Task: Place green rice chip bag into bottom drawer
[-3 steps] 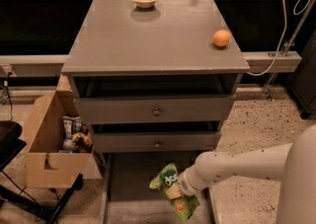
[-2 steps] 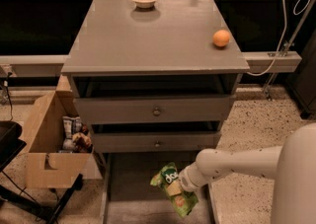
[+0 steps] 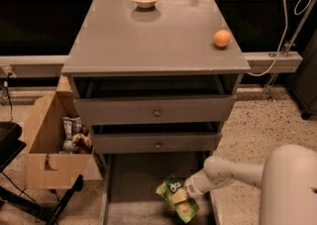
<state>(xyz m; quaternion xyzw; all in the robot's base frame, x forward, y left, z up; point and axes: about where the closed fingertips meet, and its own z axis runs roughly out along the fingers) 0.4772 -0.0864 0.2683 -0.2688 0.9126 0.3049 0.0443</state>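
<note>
here, in the camera view, the pincer (image 3: 183, 196) reaches in from the picture's right and pinches the green rice chip bag (image 3: 171, 188), which sits at its tip, long side slanting down toward the front, over the right part of the open bottom drawer (image 3: 136, 182), so i think it only needs lowering.

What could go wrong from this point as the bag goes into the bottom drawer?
1. The pincer is at the green rice chip bag, right of centre over the bottom drawer. The bag might catch on the drawer's right side wall or end up leaning against it.
2. The lower knobbed drawer front sits close above and behind the pincer, so a careless withdrawal could bump it.
</note>
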